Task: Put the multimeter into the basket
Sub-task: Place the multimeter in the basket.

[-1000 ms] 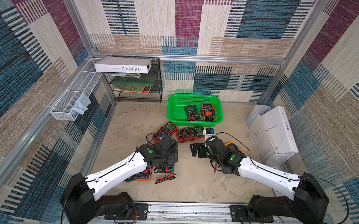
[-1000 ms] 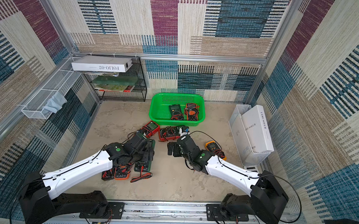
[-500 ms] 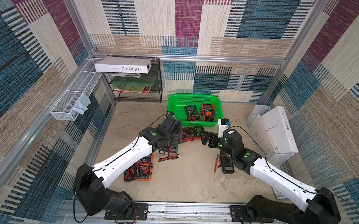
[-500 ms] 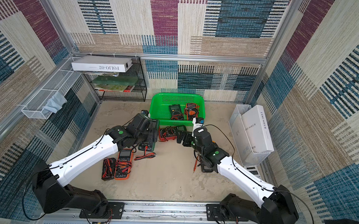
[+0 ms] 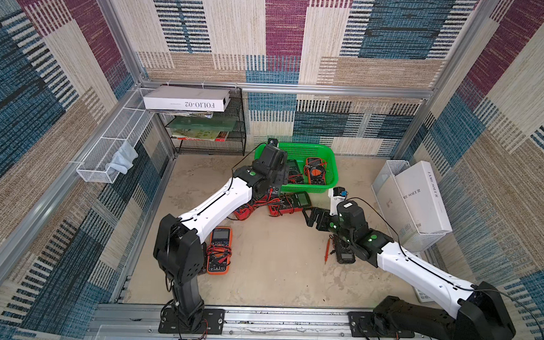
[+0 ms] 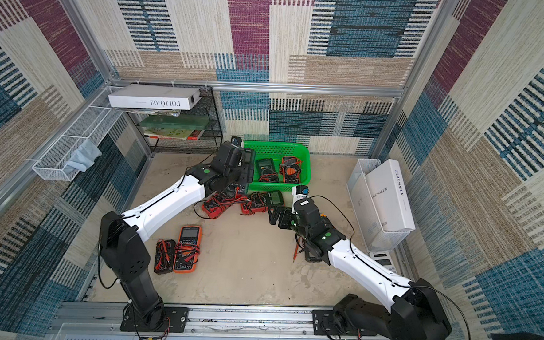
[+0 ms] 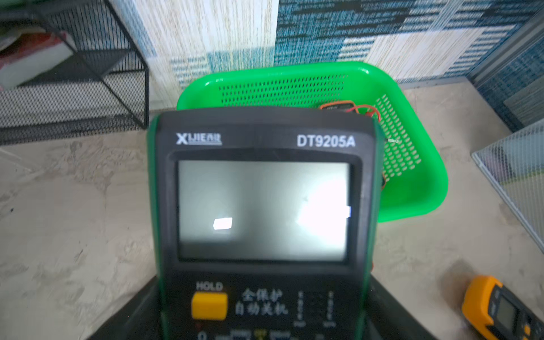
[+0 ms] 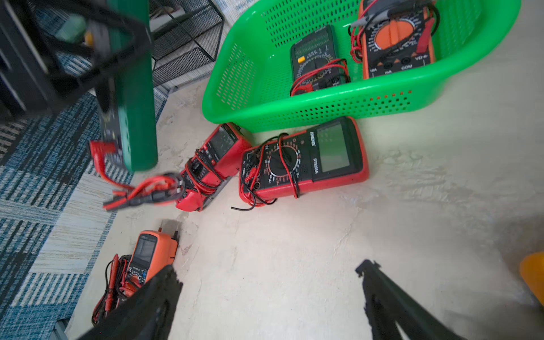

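Left gripper (image 6: 244, 175): jaws clenched on the long sides of a green-cased multimeter (image 7: 262, 206), marked DT9205A, blank screen, yellow HOLD button below it. Multimeter held clear of the surface (image 5: 275, 273) at the left end of the basket (image 5: 300, 145), screen end toward the basket. Over the rim or just outside it: cannot tell. Red and black leads (image 8: 141, 188) dangling from the multimeter's lower end, blurred in the right wrist view. Inside the basket: 2 meters side by side, a dark green meter (image 8: 315, 56) and an orange-dial meter (image 8: 397, 41), both with red and black leads across them. On the surface just in front of the basket: a large red meter (image 8: 303, 159), face up, wrapped in leads, close against the basket wall, and beside it a small red meter (image 8: 215, 164), tilted. Farther out, near the left arm's base: an orange meter (image 5: 219, 254), face up. Yellow meter (image 7: 500, 309) on the surface, well apart from the basket. Right gripper (image 5: 317, 216): jaws released and spread wide, nothing between them, well above bare surface near the large red meter
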Tool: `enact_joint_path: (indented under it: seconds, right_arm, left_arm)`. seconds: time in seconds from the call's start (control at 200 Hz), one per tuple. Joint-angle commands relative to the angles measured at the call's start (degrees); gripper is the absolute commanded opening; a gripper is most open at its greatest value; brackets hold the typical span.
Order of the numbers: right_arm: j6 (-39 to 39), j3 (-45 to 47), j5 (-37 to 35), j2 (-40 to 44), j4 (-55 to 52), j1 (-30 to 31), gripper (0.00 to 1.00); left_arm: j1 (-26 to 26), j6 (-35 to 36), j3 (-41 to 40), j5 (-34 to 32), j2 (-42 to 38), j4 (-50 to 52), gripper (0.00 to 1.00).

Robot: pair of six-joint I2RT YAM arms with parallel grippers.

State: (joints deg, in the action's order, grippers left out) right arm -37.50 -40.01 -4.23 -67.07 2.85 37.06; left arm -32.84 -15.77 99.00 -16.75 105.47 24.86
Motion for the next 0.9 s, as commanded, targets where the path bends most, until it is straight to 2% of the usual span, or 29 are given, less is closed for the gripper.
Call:
enact_joint_path:
  seconds: [0.0, 0.25, 0.586, 0.726, 0.892]
  right_arm:
    - [-0.67, 1.1, -0.38, 0.36, 1.67, 0.13, 1.0]
    - [-0.09, 2.4, -1.22, 0.44, 0.05, 0.12, 1.0]
    - [0.65, 3.09, -1.92, 1.67, -1.43, -0.14, 0.99]
    - [1.26, 3.23, -2.02, 2.09, -1.98, -0.47, 1.0]
    - [1.3, 3.64, -1.85, 2.1, -1.99, -1.02, 1.0]
  left_arm:
    - [0.39, 3.79, 6.39, -1.26, 4.53, -4.22, 0.0]
    - [1.5, 8.74, 21.13, -2.32, 16.82, -4.39, 0.0]
    - [3.68, 10.78, 40.77, -3.9, 33.05, -1.48, 0.0]
    - [5.12, 9.36, 44.46, -3.7, 37.46, -0.92, 0.0]
    - [7.25, 3.77, 44.52, -1.42, 39.73, 0.88, 0.0]
